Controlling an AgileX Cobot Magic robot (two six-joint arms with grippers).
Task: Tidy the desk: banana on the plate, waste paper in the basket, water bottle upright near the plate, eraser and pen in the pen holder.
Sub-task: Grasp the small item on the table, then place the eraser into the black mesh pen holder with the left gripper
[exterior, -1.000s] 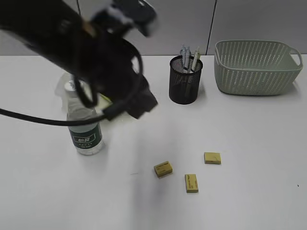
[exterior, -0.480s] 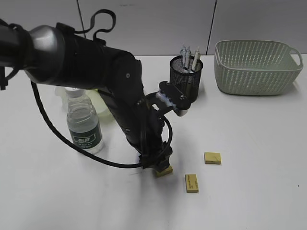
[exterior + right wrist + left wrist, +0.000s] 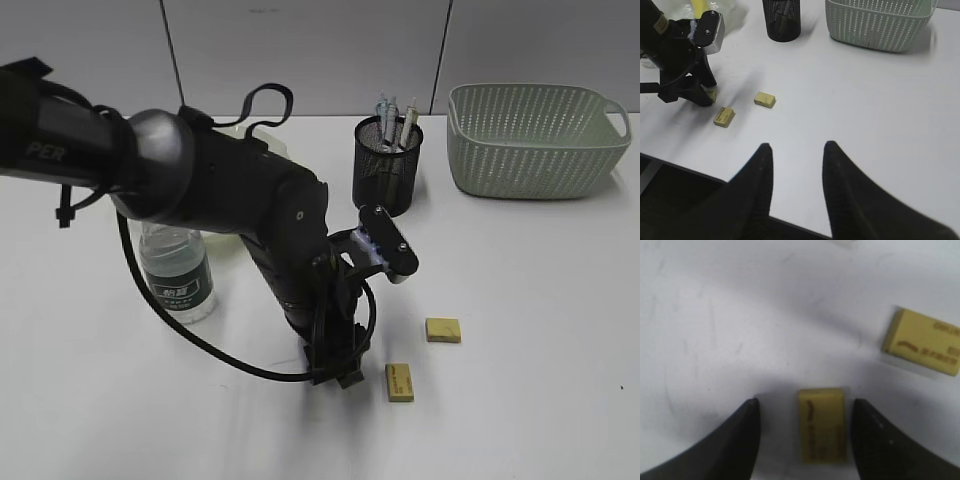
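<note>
Erasers: I count three on the desk point(image 3: 520, 300), all in front of the pen holder point(image 3: 386, 168). One eraser point(image 3: 822, 424) lies between my left gripper's point(image 3: 805, 432) open fingers, untouched; both wrist views show it. Two erasers point(image 3: 443, 330) point(image 3: 399, 382) lie beside it. My right gripper point(image 3: 796, 172) hangs part open, holding nothing. One bottle point(image 3: 178, 272) stands left of the holder.

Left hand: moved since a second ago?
Yes. The left hand has come down and toward the camera, away from the black mesh pen holder, now straddling a small yellow rectangular eraser on the white desk.
</note>
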